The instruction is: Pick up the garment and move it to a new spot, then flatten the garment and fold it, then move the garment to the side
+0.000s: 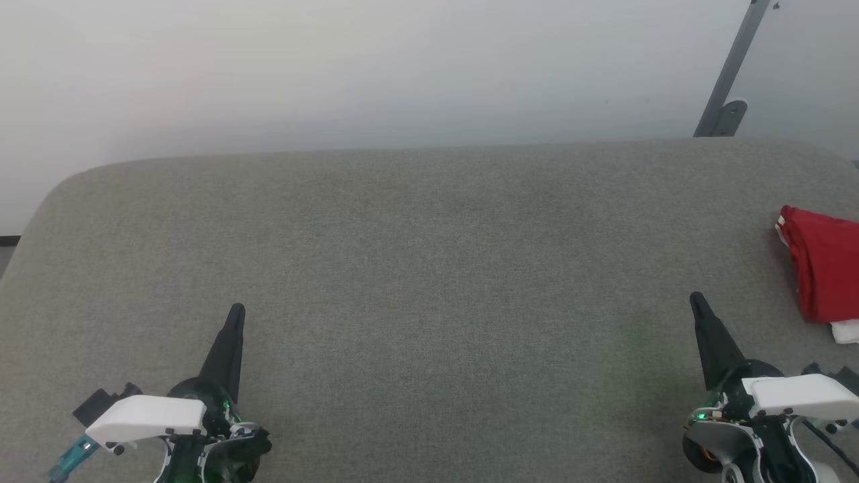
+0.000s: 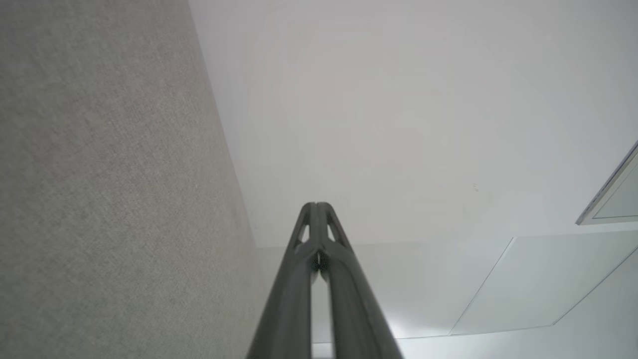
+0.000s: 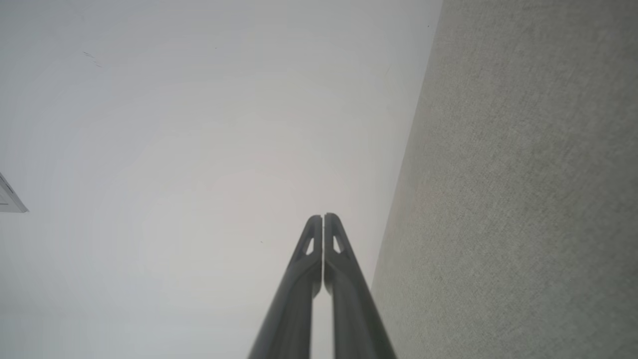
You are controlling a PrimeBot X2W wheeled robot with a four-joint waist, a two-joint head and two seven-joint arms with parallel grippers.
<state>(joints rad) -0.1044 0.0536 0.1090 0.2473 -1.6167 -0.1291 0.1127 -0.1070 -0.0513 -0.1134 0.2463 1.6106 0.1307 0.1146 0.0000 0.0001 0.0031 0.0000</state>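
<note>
At the far right edge of the grey cloth-covered desk (image 1: 416, 228), the garment (image 1: 827, 265) lies as a compact red bundle. A strip of white shows at its near corner, and part of it is cut off by the frame. It looks folded over on itself rather than crumpled. Sitting that far out, it leaves the whole middle of the desk bare, so I judge it is already set aside and the task is near its end.

I have the left pincer (image 1: 235, 314) raised at the near left and the right pincer (image 1: 696, 302) raised at the near right, well apart and tips pointing away from me. Each is closed with nothing between its fingers. The left wrist view shows the left pincer (image 2: 316, 207) with both tips pressed together against the pale wall, and the right wrist view shows the same for the right pincer (image 3: 323, 218). The right one sits near the garment but clear of it. I read this as a parked pose that keeps the fingers from snagging the cloth.
</note>
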